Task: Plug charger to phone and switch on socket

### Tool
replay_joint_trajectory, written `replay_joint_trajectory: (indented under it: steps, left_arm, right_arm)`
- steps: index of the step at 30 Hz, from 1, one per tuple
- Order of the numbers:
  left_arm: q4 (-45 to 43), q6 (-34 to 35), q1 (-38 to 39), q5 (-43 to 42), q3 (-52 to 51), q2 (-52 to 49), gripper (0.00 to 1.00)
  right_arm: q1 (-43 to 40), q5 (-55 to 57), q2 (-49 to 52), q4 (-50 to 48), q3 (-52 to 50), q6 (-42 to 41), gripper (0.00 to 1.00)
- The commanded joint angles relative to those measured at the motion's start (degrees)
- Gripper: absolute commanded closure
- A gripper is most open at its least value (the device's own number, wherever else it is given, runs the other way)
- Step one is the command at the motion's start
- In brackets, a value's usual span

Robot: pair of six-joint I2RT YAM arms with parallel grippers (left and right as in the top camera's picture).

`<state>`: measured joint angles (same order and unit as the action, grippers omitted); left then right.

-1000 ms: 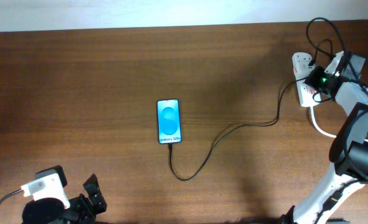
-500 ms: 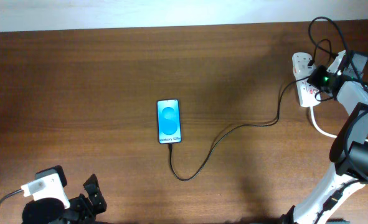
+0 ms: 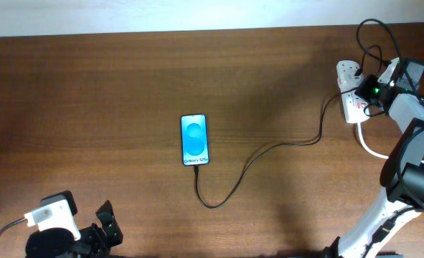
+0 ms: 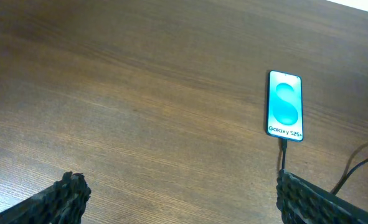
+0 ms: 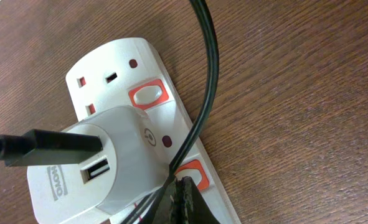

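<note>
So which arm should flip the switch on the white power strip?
Right. Right gripper sits at the white power strip's red switch; left gripper is parked far off, beyond the blue-screened phone.

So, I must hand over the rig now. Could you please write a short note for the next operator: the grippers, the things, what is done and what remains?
Left gripper: open, empty, well away from the phone.
Right gripper: shut, holding nothing, tips at the red switch beside the adapter on the socket.
Done: the charger cable sits in the phone's bottom edge, and the adapter is in the socket.
Left: press that red switch or confirm it is on; the pictures do not show its state. Then pull the right gripper back.
</note>
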<state>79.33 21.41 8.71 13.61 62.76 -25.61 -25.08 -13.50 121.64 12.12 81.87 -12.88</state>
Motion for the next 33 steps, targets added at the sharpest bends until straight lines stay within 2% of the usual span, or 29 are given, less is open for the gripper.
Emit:
replay_joint_trajectory:
  steps: [1, 17, 24, 30, 33]
  left_arm:
    - [-0.2, -0.7, 0.0, 0.8, -0.1, 0.3, 0.01]
    - [-0.2, -0.7, 0.0, 0.8, -0.1, 0.3, 0.01]
    - [-0.2, -0.7, 0.0, 0.8, -0.1, 0.3, 0.01]
    - [-0.2, -0.7, 0.0, 0.8, -0.1, 0.3, 0.01]
    - [-0.2, -0.7, 0.0, 0.8, -0.1, 0.3, 0.01]
  right_arm:
    - [0.0, -2.6, 0.3, 0.0, 0.4, 0.5, 0.96]
    - [1.5, -1.2, 3.7, -0.5, -0.4, 0.7, 0.96]
    - [3.0, -0.7, 3.8, -1.3, -0.4, 3.5, 0.96]
    - [2.8, 9.5, 0.5, 0.1, -0.4, 3.5, 0.96]
    - [2.1, 9.7, -1.5, -0.2, -0.2, 3.5, 0.96]
